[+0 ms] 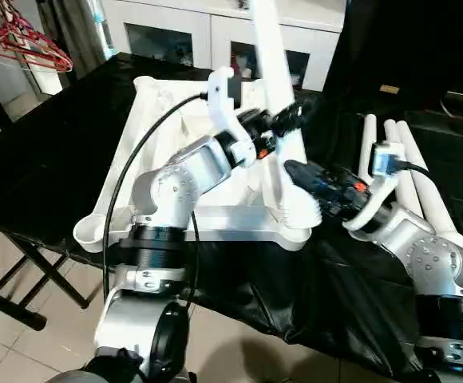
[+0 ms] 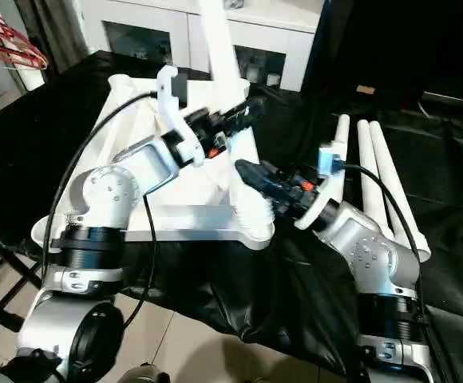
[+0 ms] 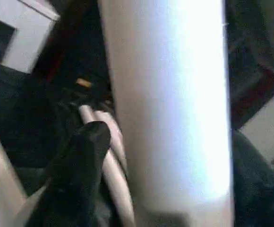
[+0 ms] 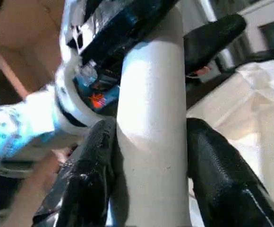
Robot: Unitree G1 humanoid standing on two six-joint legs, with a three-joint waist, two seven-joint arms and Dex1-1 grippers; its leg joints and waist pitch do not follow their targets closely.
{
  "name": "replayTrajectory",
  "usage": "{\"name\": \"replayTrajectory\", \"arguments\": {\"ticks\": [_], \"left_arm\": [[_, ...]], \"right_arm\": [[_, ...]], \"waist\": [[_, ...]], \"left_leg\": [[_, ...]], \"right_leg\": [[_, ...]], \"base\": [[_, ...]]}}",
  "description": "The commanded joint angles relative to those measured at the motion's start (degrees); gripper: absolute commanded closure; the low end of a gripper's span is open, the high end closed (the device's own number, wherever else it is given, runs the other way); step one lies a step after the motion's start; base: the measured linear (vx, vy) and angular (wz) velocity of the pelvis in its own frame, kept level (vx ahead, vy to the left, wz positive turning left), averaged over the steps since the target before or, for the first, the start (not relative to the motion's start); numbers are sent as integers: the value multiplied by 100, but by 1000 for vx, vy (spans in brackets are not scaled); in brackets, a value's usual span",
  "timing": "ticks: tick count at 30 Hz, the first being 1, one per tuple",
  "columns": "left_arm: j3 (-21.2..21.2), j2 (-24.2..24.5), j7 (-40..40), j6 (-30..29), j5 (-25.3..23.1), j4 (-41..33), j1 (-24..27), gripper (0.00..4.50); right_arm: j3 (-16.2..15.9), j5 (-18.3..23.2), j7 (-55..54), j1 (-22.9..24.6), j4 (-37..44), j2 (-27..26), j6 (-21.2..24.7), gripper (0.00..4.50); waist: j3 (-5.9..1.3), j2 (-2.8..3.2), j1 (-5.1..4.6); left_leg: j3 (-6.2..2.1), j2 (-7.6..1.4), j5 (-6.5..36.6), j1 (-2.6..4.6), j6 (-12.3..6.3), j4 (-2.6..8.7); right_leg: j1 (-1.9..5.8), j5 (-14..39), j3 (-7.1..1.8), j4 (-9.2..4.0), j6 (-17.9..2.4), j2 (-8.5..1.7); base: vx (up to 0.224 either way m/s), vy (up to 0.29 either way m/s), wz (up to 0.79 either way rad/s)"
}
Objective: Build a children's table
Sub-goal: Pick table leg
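Steadying the long white plastic tube leg (image 1: 270,56) upright at the frame's centre over the ribbed white tabletop's (image 1: 168,144) socket, right gripper (image 4: 151,142) clasps it low, while left gripper (image 1: 289,118) flanks it higher, grasp unclear.

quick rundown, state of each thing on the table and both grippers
top: upside down on the black cloth, ribbed side up
upright leg: held above the top's near corner socket, leaning slightly
spare legs: three, lying side by side on the cloth beside the top
left gripper: around the upright leg higher up
right gripper: closed on the upright leg low down
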State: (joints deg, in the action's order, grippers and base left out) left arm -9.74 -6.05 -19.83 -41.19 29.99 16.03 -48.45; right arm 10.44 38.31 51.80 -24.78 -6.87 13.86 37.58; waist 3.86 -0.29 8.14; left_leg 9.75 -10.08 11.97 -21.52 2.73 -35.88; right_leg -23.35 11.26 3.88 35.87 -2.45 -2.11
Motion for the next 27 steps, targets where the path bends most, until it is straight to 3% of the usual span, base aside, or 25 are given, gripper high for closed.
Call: {"name": "replayTrajectory", "arguments": {"ticks": [1, 5, 6, 10, 11, 14, 16, 19, 21, 24, 27], "left_arm": [[10, -50, 391, 190, -252, -36, -113, 138], [-11, -124, 755, 385, -410, -21, -127, 168], [-20, -149, 841, 415, -423, -39, -125, 182], [72, -175, 663, 354, -270, -257, -28, 213], [72, -175, 663, 354, -270, -257, -28, 225], [626, 111, -148, 462, -417, -514, 88, 236], [709, 145, -271, 490, -410, -552, 109, 248], [907, 283, -829, 454, -217, -657, 139, 252], [1283, 587, -1773, 408, -13, -833, 201, 259], [1301, 692, -2273, 317, 220, -900, 200, 262], [1289, 741, -2592, 333, 317, -916, 193, 262]], "right_arm": [[-92, -139, -149, -68, 275, -42, -230, 261], [-182, -281, -381, -70, 391, -100, -329, 261], [-213, -308, -439, -64, 439, -134, -379, 261], [-345, -297, -519, -13, 630, -225, -315, 261], [-345, -297, -519, -13, 630, -225, -315, 261], [-459, -209, -360, -14, 609, -91, -3, 261], [-491, -198, -311, -9, 596, -44, 35, 192], [-530, -119, -114, -48, 526, 112, 163, 186], [-633, -29, 309, -186, 397, 406, 403, 157], [-733, 68, 657, -227, 377, 588, 568, 152], [-785, 135, 827, -244, 392, 680, 676, 152]], "waist": [[-468, -8, -6], [-469, -10, -20], [-465, -36, -19], [-478, -12, -10], [-471, -30, -15], [-475, -19, -5], [-466, -28, -13], [-463, -54, -2], [-456, -57, -2], [-455, -93, -4], [-456, -92, 3]], "left_leg": [[-133, -317, -10, 45, -440, 368], [-143, -328, -9, 41, -426, 379], [-132, -321, 23, 42, -438, 377], [-140, -337, -50, 40, -463, 371], [-132, -336, -44, 40, -478, 372], [-143, -342, -138, 41, -538, 378], [-125, -336, -110, 33, -543, 372], [-115, -320, -61, 42, -527, 377], [-114, -326, 1, 33, -502, 385], [-102, -324, -57, 28, -501, 378], [-97, -321, -51, 23, -496, 374]], "right_leg": [[389, 528, -324, -445, -977, -624], [397, 457, -319, -433, -982, -634], [396, 474, -322, -442, -985, -634], [390, 299, -320, -407, -1040, -651], [385, 293, -322, -413, -1048, -646], [383, 260, -317, -399, -1024, -648], [382, 330, -324, -403, -1013, -655], [386, 455, -324, -425, -988, -653], [384, 596, -324, -431, -955, -657], [386, 560, -322, -403, -1000, -659], [393, 582, -322, -409, -1009, -670]], "base": [[0, 0, 0], [0, 0, 0], [0, 0, 0], [0, 0, 0], [0, 0, 0], [0, 0, 0], [0, 0, 0], [0, 0, 0], [0, 0, 0], [0, 0, 0], [0, 0, 0]]}}
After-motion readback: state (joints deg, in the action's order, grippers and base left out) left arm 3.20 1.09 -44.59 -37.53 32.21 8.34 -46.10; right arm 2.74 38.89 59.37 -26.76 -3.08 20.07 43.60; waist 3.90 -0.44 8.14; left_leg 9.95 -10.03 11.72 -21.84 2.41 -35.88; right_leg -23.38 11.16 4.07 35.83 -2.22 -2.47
